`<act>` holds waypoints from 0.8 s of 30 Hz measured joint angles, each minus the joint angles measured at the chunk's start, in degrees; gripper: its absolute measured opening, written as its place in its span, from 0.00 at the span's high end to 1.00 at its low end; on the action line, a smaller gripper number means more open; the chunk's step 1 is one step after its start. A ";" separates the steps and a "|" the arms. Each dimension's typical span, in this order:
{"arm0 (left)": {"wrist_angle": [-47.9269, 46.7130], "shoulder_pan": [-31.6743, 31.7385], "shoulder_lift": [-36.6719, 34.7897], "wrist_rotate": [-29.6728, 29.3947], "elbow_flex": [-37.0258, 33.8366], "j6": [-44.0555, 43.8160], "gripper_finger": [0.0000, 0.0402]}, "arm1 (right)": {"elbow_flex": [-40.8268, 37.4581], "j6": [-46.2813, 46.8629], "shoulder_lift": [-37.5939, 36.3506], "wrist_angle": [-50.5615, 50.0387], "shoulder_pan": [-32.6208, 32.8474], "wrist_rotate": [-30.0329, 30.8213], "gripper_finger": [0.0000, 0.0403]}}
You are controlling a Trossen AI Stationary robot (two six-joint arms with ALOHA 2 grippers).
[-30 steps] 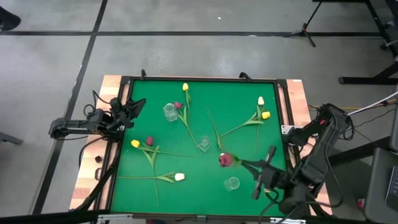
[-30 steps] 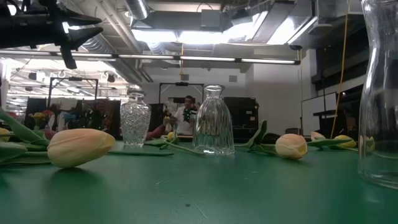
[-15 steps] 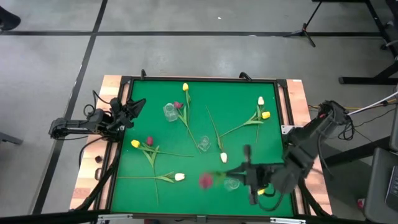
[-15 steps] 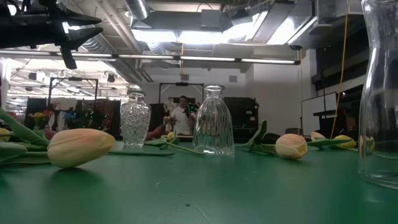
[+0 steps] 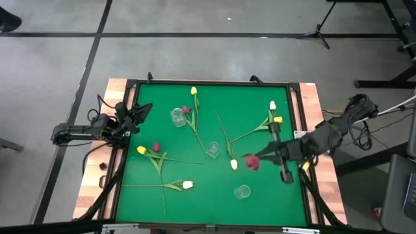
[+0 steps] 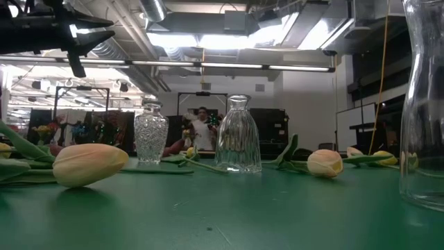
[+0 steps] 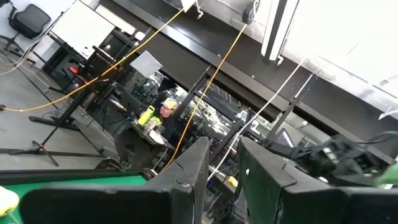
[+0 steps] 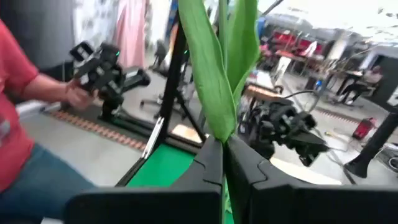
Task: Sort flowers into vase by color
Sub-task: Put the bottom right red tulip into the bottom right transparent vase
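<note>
Above the tabletop's right half, the right end effector [image 5: 268, 155] is clamped on a dark red tulip [image 5: 251, 162], stem lying toward three o'clock, with the nearest vase [image 5: 243, 192] at about seven o'clock of the bloom.

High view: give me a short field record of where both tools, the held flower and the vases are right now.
right tool: shut on red tulip's stem, raised over the mat's right side
red tulip: head points toward the mat's centre, near a cream tulip
left tool: waits at the mat's left edge, fingers slightly apart, holding nothing
vases: three clear glass, none holding a flower; upper left, centre, lower right
loose flowers: yellow, cream and red tulips lying on the green mat
</note>
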 joint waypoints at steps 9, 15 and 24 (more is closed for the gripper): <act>-0.41 0.01 0.00 -0.10 0.00 -1.71 0.79 | -24.88 -2.54 -11.03 32.21 0.02 -0.08 1.00; -1.43 0.01 -0.01 -0.12 0.02 -1.81 0.79 | -33.81 -1.79 -12.84 45.00 0.00 -0.08 1.00; -3.72 0.01 -0.01 -1.58 0.04 -3.36 0.79 | -42.98 2.56 -10.24 63.33 0.01 -6.53 1.00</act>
